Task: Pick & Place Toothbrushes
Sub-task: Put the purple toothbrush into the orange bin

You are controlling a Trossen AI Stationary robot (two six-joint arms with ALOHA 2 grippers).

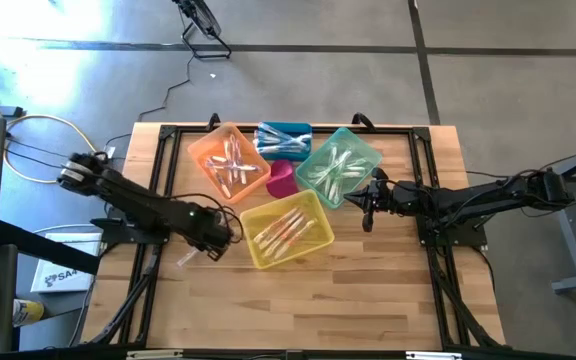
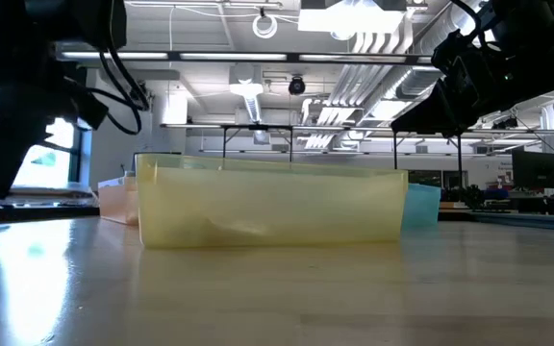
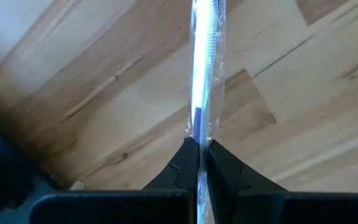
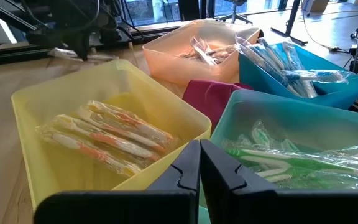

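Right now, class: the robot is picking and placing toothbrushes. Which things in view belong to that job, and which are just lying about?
Part of the job:
- left gripper, shut on a wrapped toothbrush
- yellow bin, orange bin, blue bin, green bin, all holding toothbrushes
- right gripper, shut, waiting over the bins

Just lying about:
- magenta bin, contents unseen
- cables beside the table

One camera looks straight down on the whole table (image 1: 298, 300). One sits low at table height, very close to the yellow bin (image 2: 272, 207), facing the room. The left wrist camera looks down at the wood, very near. The right wrist camera looks across the bins, sharing the yellow bin.
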